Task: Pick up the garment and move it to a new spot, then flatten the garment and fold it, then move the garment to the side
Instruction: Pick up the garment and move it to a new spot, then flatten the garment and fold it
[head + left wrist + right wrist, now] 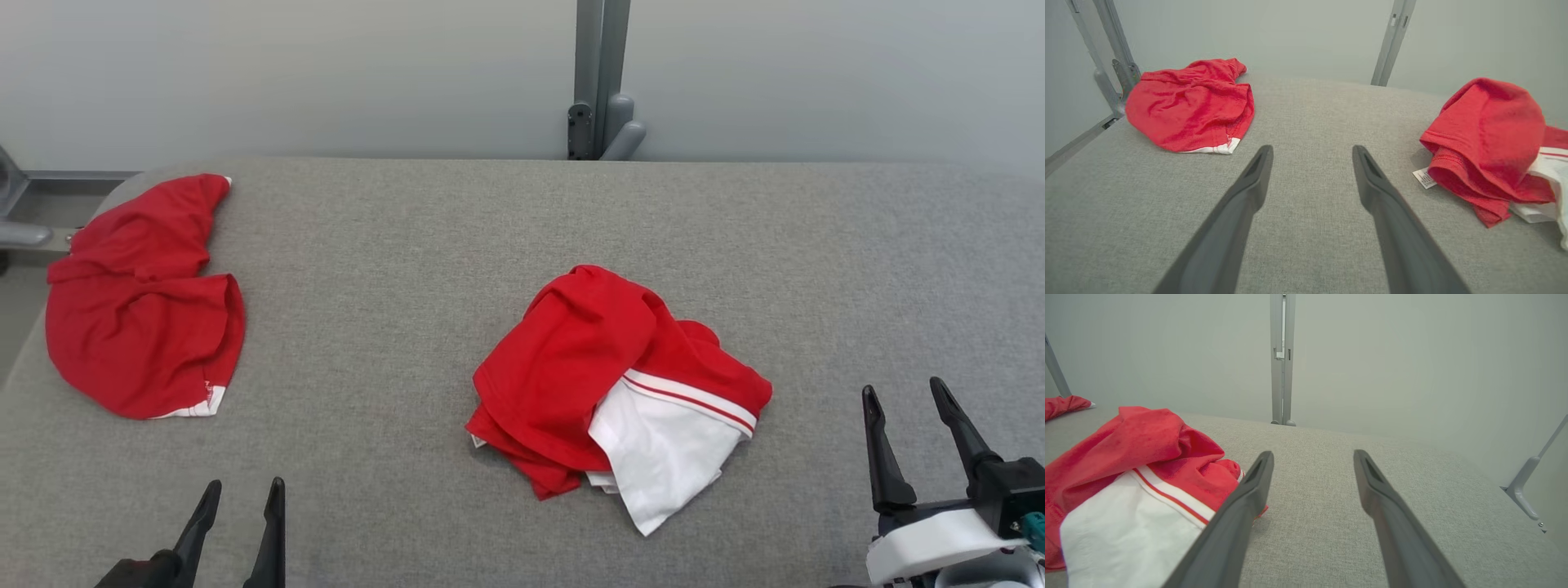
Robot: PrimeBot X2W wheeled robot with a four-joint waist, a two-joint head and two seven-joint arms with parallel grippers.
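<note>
A crumpled red and white garment (pixel 616 388) lies in a heap near the middle of the grey padded table (pixel 408 245); it is also at the right of the left wrist view (pixel 1486 139) and at the left of the right wrist view (pixel 1135 473). A second crumpled red garment (pixel 139 310) with a white hem rests at the table's left end, seen too in the left wrist view (pixel 1192 106). My left gripper (pixel 245 486) is open at the lower left, over bare table (pixel 1312 149). My right gripper (pixel 902 388) stands open right of the central garment, nothing between its fingers (pixel 1312 453).
A grey metal post (pixel 600 77) rises behind the table's far edge against a pale wall. Metal frame parts (pixel 20 233) sit off the table's left end. Bare table surface lies between the two garments and to the right of the central one.
</note>
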